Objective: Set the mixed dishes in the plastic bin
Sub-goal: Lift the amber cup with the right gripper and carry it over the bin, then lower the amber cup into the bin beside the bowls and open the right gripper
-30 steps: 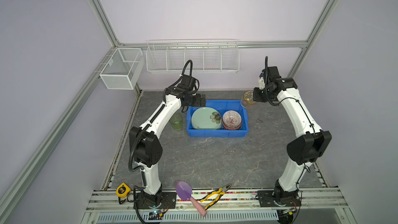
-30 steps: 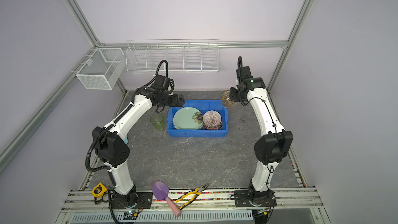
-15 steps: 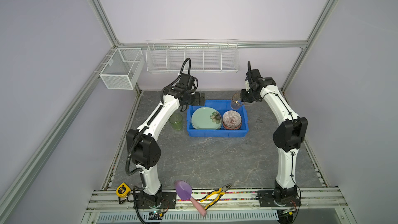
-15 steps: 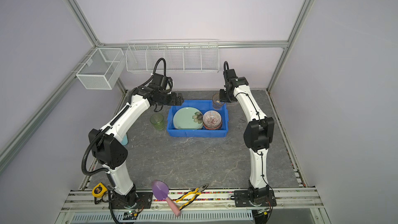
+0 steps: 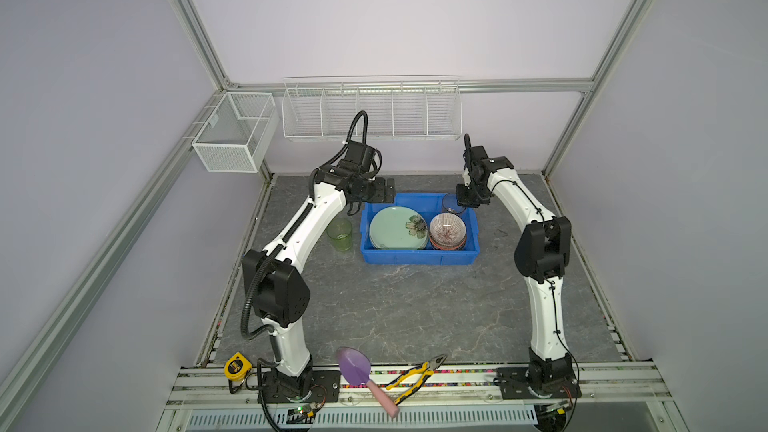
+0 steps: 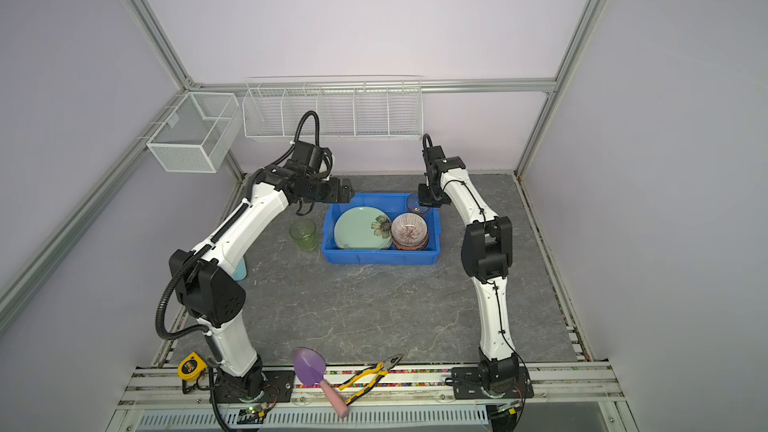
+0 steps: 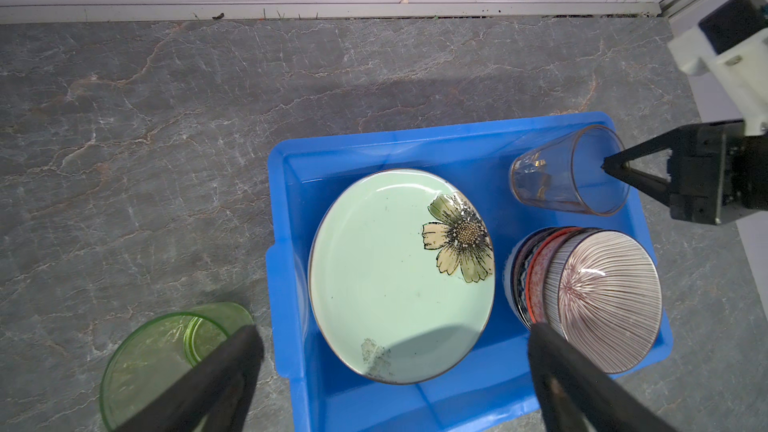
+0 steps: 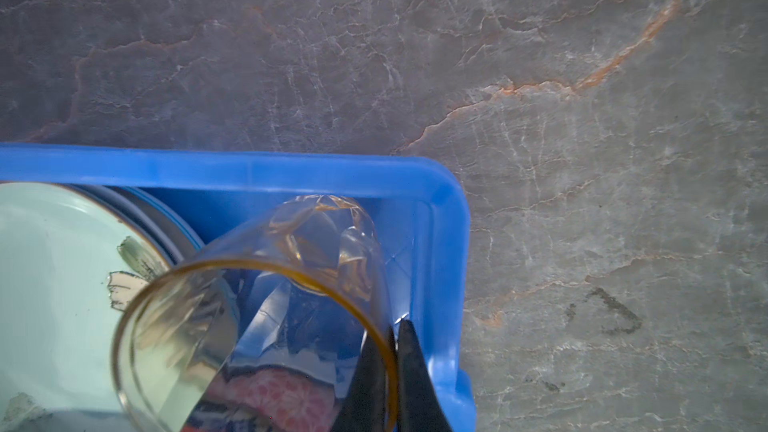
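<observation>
my right hand point(image 7: 607, 168) is pinched shut on the amber tumbler point(image 7: 557, 178), one finger inside the rim and one outside. in both top views the tumbler is at the bin's point(image 5: 415, 261) upper right corner, just left of the hand. its long axis slants, with the mouth up toward the hand and the base down toward the bin's back wall. i can't tell if it touches the floor. my left hand point(image 5: 386, 192) gapes wide, empty, over the bin's upper left corner. the green tumbler point(image 5: 340, 233) stands upright on the bench point(image 5: 395, 309), just left of the bin.
</observation>
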Controlling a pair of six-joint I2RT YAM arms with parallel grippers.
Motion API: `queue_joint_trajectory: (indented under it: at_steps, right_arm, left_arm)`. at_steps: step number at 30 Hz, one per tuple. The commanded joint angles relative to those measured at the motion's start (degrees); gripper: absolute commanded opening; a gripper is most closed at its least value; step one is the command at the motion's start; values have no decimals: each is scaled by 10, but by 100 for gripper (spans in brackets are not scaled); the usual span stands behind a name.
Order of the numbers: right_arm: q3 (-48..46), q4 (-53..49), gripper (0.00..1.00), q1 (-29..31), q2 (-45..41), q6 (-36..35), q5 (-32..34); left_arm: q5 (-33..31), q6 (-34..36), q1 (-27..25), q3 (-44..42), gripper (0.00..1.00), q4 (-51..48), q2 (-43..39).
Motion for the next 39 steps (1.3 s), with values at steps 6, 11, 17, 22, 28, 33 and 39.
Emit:
queue_joint_trajectory:
  at_steps: [6, 11, 17, 22, 28, 33, 39]
  right_arm:
    - [44, -7, 7, 15, 33, -1, -13]
    - [50, -8, 8, 20, 45, -3, -18]
    - [55, -11, 14, 23, 52, -4, -23]
    - [67, -18, 23, 23, 51, -10, -24]
    - [72, -20, 41, 23, 26, -16, -26]
    - [73, -17, 52, 23, -20, -23, -19]
    - [59, -22, 64, 23, -83, -26, -23]
  left_arm:
    - [-14, 5, 6, -10, 99, -5, -18]
    - [8, -2, 21, -13, 99, -7, -13]
    - [5, -3, 50, -44, 99, 9, -24]
    - [3, -3, 65, -55, 99, 11, -18]
    - [-55, -6, 74, -40, 99, -22, -10]
    - [-94, -5, 94, -48, 99, -20, -21]
    - [-120, -16, 116, -40, 100, -38, -15]
